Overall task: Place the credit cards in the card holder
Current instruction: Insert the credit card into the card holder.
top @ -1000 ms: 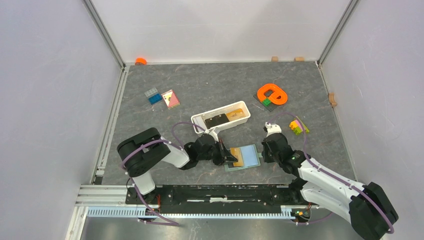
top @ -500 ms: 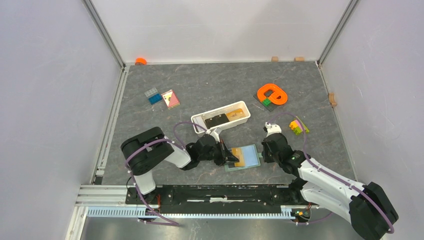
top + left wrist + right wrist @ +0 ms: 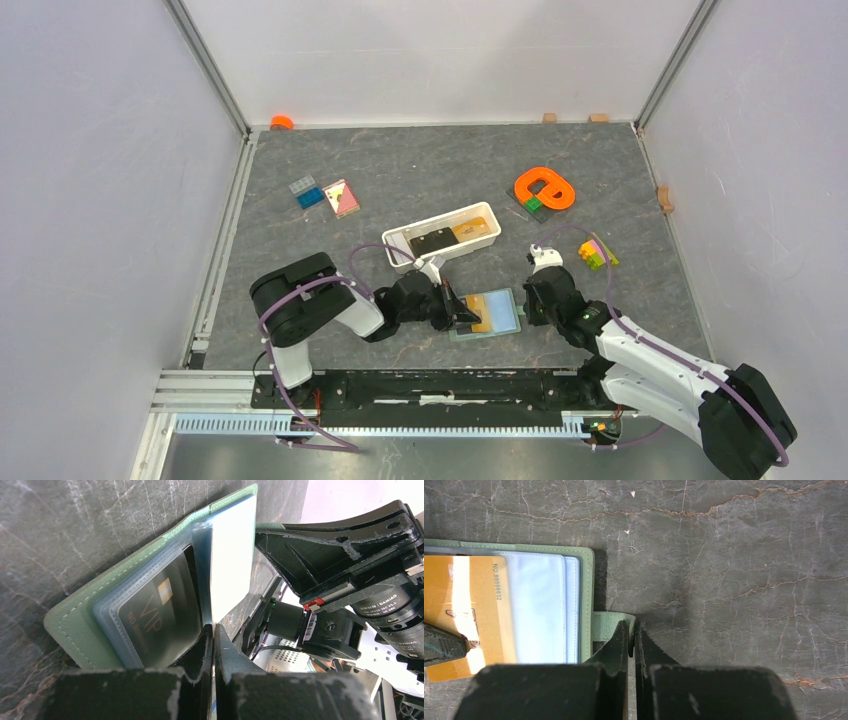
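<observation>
Green holder [image 3: 503,312] lies open by the table's [image 3: 400,170] near edge. The left gripper [image 3: 466,316] pinches an orange card [image 3: 474,605] lying on it. The right gripper [image 3: 630,627] pinches its strap [image 3: 606,625].

The left arm [image 3: 300,310] and right arm [image 3: 650,365] look alike: rounded black joint housings joined by smooth white links. A thin purple cable [image 3: 357,255] loops along each arm from base to wrist. The right arm carries a small white block [image 3: 545,257] near its wrist. The left gripper [image 3: 214,630] and right gripper [image 3: 631,630] have flat black fingers [image 3: 616,650] that taper to thin tips, their edges chipped and scuffed pale. In the left wrist view, a black cylindrical motor [image 3: 395,605] on the right arm reads "DAMIAO" in white. Beside it sits a small red-and-white label [image 3: 314,604].
</observation>
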`<act>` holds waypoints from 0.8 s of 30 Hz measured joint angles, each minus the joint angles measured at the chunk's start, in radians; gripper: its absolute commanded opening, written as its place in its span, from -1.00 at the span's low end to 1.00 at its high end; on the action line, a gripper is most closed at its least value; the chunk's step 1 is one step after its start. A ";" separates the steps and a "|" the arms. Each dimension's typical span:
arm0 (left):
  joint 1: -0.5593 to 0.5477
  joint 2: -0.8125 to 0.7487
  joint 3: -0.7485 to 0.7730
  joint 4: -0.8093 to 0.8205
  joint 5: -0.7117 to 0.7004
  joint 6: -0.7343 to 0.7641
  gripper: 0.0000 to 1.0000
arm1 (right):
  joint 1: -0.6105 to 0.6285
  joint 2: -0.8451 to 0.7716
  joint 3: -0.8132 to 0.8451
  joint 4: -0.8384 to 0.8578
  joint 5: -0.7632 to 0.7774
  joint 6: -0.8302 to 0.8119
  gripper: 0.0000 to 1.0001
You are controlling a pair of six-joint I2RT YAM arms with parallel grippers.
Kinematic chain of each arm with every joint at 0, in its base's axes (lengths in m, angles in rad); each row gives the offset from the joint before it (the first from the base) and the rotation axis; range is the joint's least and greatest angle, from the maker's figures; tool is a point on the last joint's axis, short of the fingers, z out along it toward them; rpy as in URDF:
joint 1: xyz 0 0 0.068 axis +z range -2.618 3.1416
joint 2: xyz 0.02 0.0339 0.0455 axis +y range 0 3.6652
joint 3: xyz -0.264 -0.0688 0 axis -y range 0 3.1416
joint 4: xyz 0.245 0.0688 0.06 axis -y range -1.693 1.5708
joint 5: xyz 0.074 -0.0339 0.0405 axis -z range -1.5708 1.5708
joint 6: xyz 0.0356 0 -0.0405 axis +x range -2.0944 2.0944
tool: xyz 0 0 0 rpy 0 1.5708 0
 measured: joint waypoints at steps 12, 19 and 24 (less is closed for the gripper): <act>-0.008 0.026 0.000 0.022 0.003 -0.018 -0.72 | 0.002 0.002 0.005 -0.010 0.004 0.000 -1.00; -0.010 0.032 0.004 0.021 0.002 -0.020 -0.49 | 0.002 0.003 0.006 -0.011 0.004 0.000 -1.00; -0.010 0.005 0.034 -0.066 0.002 -0.019 -0.28 | 0.004 0.004 0.007 -0.012 0.007 0.000 -1.00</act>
